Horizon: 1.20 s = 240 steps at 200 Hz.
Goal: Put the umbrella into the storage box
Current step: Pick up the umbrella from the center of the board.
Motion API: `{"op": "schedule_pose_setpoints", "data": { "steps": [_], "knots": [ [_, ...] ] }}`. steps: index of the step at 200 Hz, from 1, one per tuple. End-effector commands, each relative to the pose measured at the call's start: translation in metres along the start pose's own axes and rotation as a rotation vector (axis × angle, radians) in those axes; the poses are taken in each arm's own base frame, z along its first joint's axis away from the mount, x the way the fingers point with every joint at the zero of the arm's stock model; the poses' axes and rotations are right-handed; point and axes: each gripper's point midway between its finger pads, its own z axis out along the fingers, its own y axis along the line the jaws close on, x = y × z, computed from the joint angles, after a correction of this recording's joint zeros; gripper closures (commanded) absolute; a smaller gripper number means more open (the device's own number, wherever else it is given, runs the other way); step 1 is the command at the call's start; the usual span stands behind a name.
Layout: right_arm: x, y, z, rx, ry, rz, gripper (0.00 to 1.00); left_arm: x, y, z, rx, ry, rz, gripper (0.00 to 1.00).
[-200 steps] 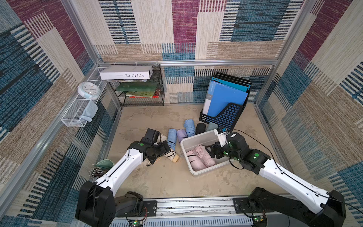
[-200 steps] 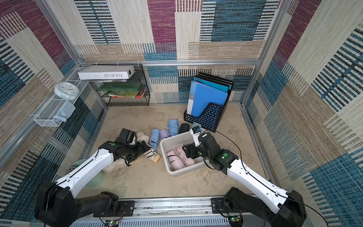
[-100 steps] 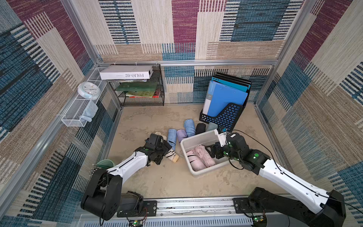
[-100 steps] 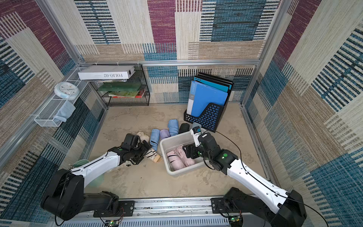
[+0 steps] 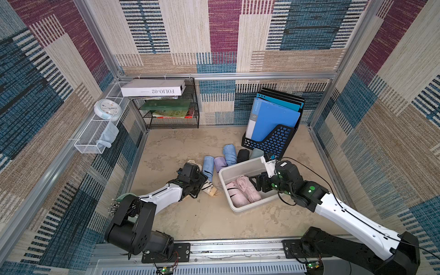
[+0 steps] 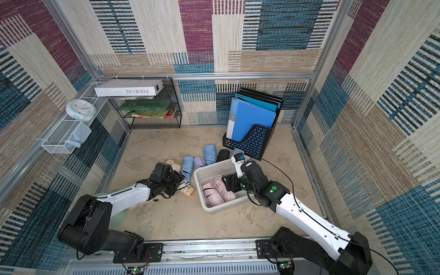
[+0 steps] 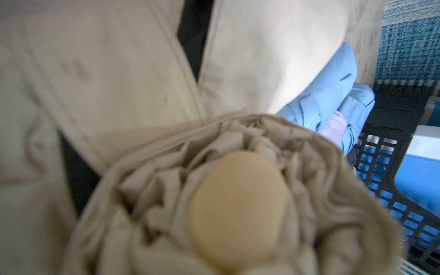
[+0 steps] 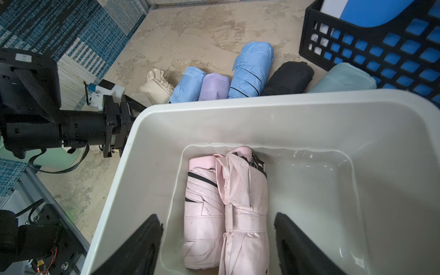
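Here, the beige umbrella (image 5: 208, 187) lies on the floor just beside the storage box (image 5: 240, 169), at its 9 o'clock in both top views. The left gripper (image 5: 199, 183) sits low over it. Whether its jaws clamp it cannot be told, since the wrist view shows only blurred fabric and handle. The right gripper (image 8: 216, 215) hangs spread wide, empty, over two pink umbrellas (image 8: 223, 190) inside the box.
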Motion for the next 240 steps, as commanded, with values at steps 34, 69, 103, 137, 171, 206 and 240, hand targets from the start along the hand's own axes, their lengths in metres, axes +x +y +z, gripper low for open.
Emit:
{"op": "schedule_pose_setpoints", "data": {
  "steps": [34, 69, 103, 137, 171, 206, 240],
  "knots": [
    [-0.007, 0.005, -0.008, -0.015, -0.010, 0.006, 0.21, -0.018, -0.004, -0.007, 0.034, -0.105, -0.042, 0.45],
    [-0.011, 0.010, -0.014, -0.039, -0.022, 0.013, 0.21, -0.018, -0.011, -0.016, 0.066, -0.108, -0.049, 0.52],
    [-0.022, 0.022, -0.023, -0.098, -0.048, 0.045, 0.21, -0.015, -0.021, -0.044, 0.112, -0.109, -0.056, 0.54],
    [-0.043, 0.045, -0.024, -0.201, -0.084, 0.145, 0.21, -0.017, -0.036, -0.094, 0.201, -0.144, -0.046, 0.54],
    [-0.065, 0.087, -0.015, -0.346, -0.111, 0.231, 0.20, -0.018, -0.067, -0.146, 0.352, -0.179, -0.011, 0.54],
    [-0.080, 0.130, -0.001, -0.481, -0.109, 0.238, 0.17, -0.015, -0.106, -0.180, 0.526, -0.163, -0.002, 0.54],
    [-0.091, 0.148, 0.012, -0.552, -0.138, 0.298, 0.14, -0.011, -0.145, -0.202, 0.675, -0.122, 0.009, 0.54]
  ]
}}
